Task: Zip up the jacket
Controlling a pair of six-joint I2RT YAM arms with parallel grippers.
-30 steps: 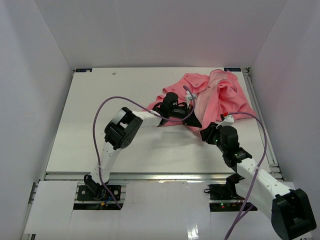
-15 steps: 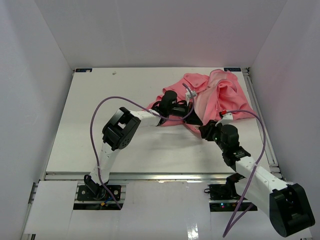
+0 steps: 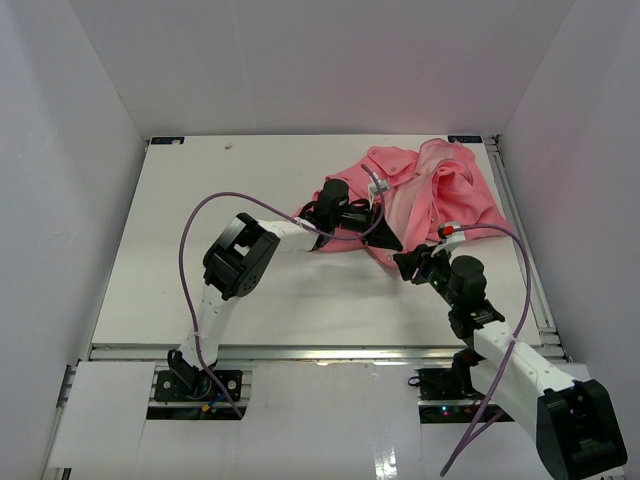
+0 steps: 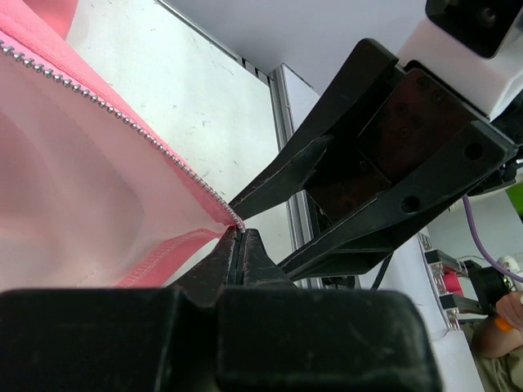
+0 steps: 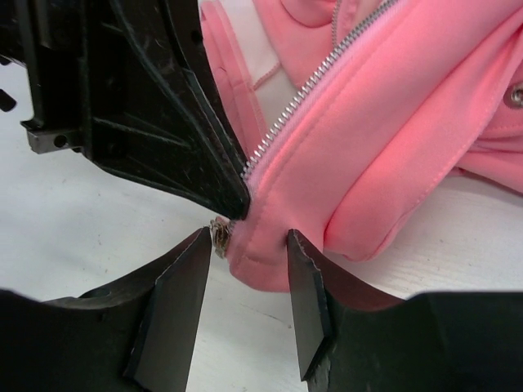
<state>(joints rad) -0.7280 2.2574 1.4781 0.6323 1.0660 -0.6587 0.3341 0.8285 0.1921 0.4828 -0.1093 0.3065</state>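
While the jacket (image 3: 440, 190) lies bunched at the far right of the surface (image 3: 230, 200), both our arms reach in to its nearest corner. From above we see the left gripper (image 3: 388, 240) come at that corner from the left. The right gripper (image 3: 403, 262) meets it from the near side, and the two tips are just beside each other.

Through the left wrist camera we see the left gripper (image 4: 237, 241) pinched fully closed. The very tip of the fabric corner is caught between its fingers, right where the zipper teeth (image 4: 110, 110) end. The teeth run up and away to the left along the edge of the pink cloth, and the paler lining (image 4: 65, 188) spreads below them. The black fingers of our right gripper (image 4: 270, 184) sit just beyond that pinch.

Through the right wrist camera we see the right gripper (image 5: 247, 245) parted to a moderate gap, holding nothing. The folded bottom edge of the jacket (image 5: 384, 122) hangs down into that gap. Whether either finger presses the cloth we cannot tell. The zipper teeth (image 5: 309, 90) climb to the upper right from the spot where the left gripper (image 5: 233, 196) clamps the corner. A small metal piece (image 5: 219, 238) shows just beside our near-left finger.
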